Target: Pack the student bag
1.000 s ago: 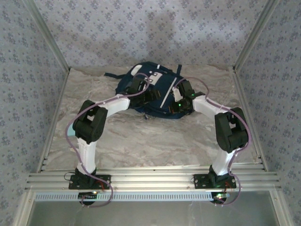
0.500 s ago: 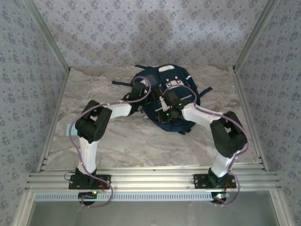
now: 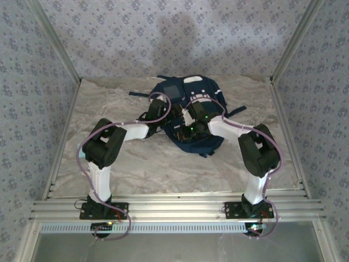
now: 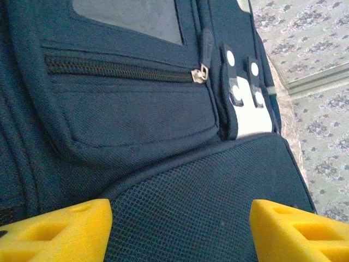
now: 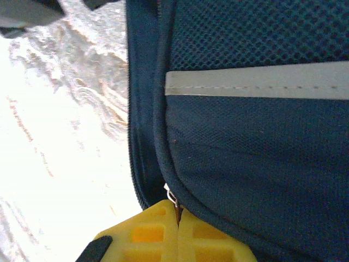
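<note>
The student bag (image 3: 193,90), navy with white stripes and a grey patch (image 4: 131,16), lies flat at the back middle of the table. My left gripper (image 3: 166,115) hovers open over its left side. In the left wrist view the yellow fingers (image 4: 65,232) stand wide apart above dark mesh fabric, and the gripper (image 4: 180,232) holds nothing. My right gripper (image 3: 188,130) is at the bag's near edge. In the right wrist view that gripper (image 5: 177,221) is shut on a small metal zipper pull (image 5: 170,195) at the bag's (image 5: 251,153) seam.
Pale marbled tabletop (image 3: 163,164) runs in front of the bag and shows beside the zipper (image 5: 60,136). Dark straps (image 3: 139,94) trail off the bag's left, and another (image 3: 234,111) off its right. Patterned walls and metal posts (image 3: 286,46) close in the back and sides.
Over the last second the bag slid right and turned. The left arm barely moved, and the right gripper moved left along the bag's near edge, staying at the zipper.
</note>
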